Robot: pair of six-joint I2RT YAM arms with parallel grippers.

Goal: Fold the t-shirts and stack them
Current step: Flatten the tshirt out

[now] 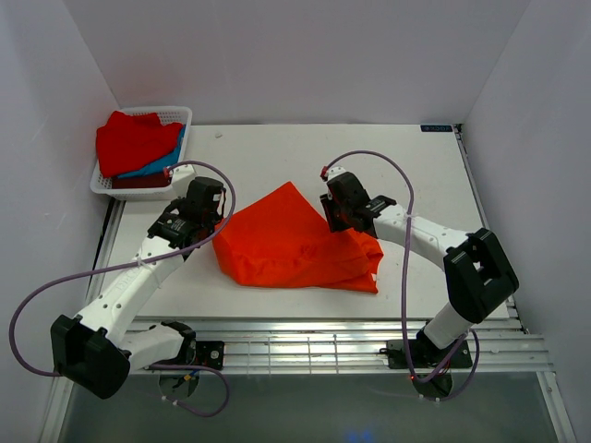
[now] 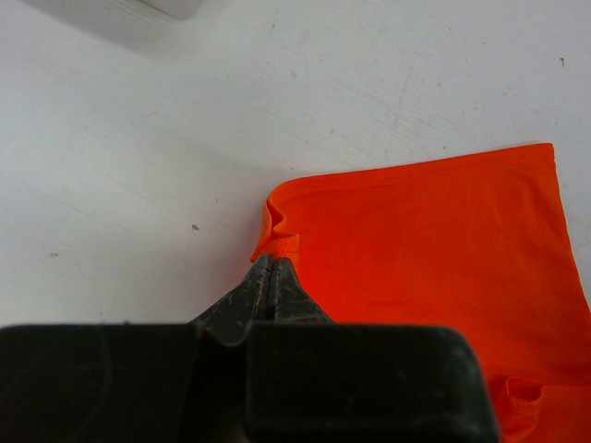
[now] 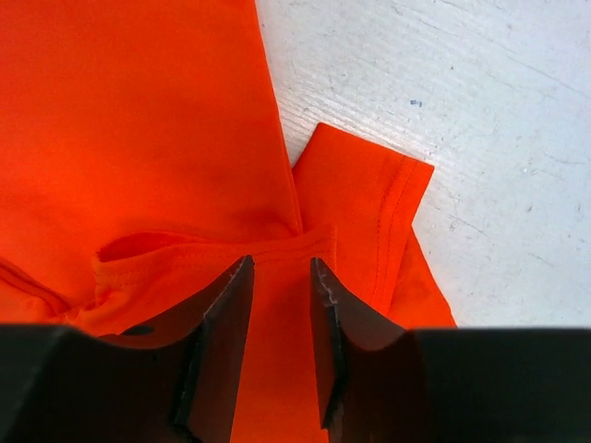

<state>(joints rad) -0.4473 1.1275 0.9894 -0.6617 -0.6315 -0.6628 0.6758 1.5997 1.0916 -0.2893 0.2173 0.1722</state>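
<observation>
The bright orange-red t-shirt lies partly folded in the middle of the white table. My left gripper is at its left edge, shut on a pinched corner of the cloth. My right gripper is over the shirt's right part, jaws open a little, with the orange cloth and a folded hem between and under the fingers. A sleeve sticks out to the right. Red, blue and dark maroon t-shirts lie in the basket.
A white plastic lattice basket stands at the table's back left corner. White walls enclose the table on three sides. Purple cables loop from both arms. A metal rail runs along the near edge.
</observation>
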